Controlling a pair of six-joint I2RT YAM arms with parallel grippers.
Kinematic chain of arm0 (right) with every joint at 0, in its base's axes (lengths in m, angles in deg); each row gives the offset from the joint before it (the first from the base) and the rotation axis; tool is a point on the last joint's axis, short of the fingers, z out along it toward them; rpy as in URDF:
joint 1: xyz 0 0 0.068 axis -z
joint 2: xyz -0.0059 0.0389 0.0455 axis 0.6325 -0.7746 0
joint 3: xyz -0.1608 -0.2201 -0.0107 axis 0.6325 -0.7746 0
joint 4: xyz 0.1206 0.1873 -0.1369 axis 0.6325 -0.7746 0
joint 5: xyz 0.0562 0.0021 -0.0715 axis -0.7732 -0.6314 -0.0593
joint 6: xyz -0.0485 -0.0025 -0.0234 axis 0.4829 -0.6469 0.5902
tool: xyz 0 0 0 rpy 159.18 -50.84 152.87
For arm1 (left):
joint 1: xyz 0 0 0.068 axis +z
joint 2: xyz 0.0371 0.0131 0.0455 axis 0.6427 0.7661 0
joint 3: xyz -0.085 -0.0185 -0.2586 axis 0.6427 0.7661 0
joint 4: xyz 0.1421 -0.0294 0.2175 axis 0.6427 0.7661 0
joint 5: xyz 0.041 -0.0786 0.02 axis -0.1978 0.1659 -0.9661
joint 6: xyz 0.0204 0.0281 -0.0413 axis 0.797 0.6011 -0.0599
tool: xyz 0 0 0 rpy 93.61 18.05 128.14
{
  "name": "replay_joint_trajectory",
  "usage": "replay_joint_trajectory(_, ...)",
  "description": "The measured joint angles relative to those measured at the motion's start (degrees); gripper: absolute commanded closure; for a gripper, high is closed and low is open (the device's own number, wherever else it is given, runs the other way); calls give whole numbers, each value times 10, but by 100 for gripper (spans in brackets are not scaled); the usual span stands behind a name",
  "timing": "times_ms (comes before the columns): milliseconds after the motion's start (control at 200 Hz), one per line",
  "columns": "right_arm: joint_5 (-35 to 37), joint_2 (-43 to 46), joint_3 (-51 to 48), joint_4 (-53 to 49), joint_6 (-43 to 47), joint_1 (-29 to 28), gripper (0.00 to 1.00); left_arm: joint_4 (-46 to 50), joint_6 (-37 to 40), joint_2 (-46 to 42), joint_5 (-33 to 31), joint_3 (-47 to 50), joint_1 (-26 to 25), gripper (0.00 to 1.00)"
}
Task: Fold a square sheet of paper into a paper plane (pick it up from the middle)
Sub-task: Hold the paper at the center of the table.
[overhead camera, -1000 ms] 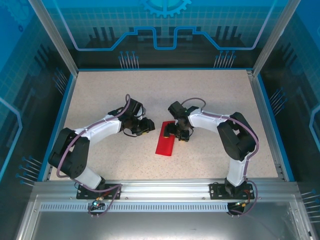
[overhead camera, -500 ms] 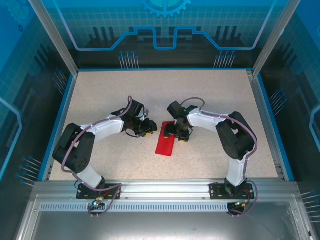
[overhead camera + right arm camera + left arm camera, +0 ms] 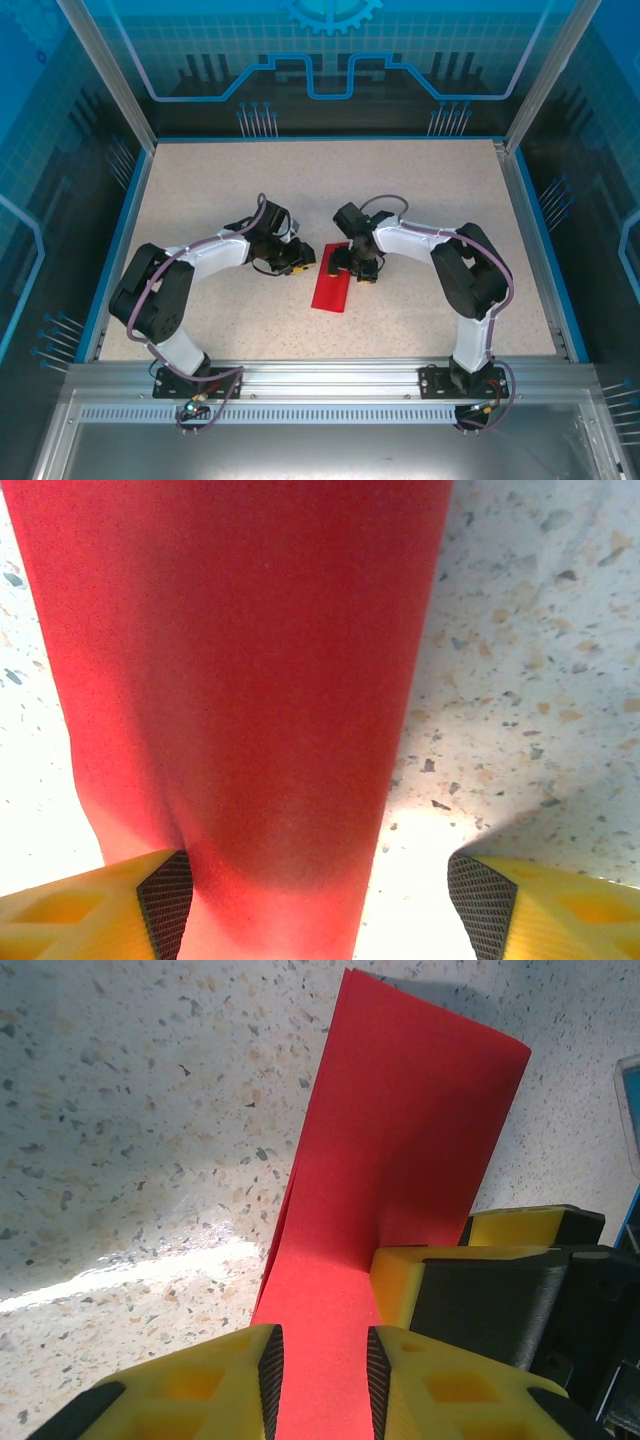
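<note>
While the square sheet of paper (image 3: 331, 288) lies folded, long axis running near to far, the left gripper (image 3: 320, 1358), fingers narrowly parted, has shifted right onto it; the right gripper (image 3: 318, 890) stays spread wide.

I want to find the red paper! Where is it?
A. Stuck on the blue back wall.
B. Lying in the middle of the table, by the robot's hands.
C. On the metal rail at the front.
B: the red paper lies on the speckled table near its middle, with the left gripper and the right gripper at its far end.
</note>
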Motion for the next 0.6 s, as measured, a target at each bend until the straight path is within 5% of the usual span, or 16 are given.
replay_joint_trajectory(600,2,-2,1,-3,4,0,27,-12,0,24,19,0,0,72)
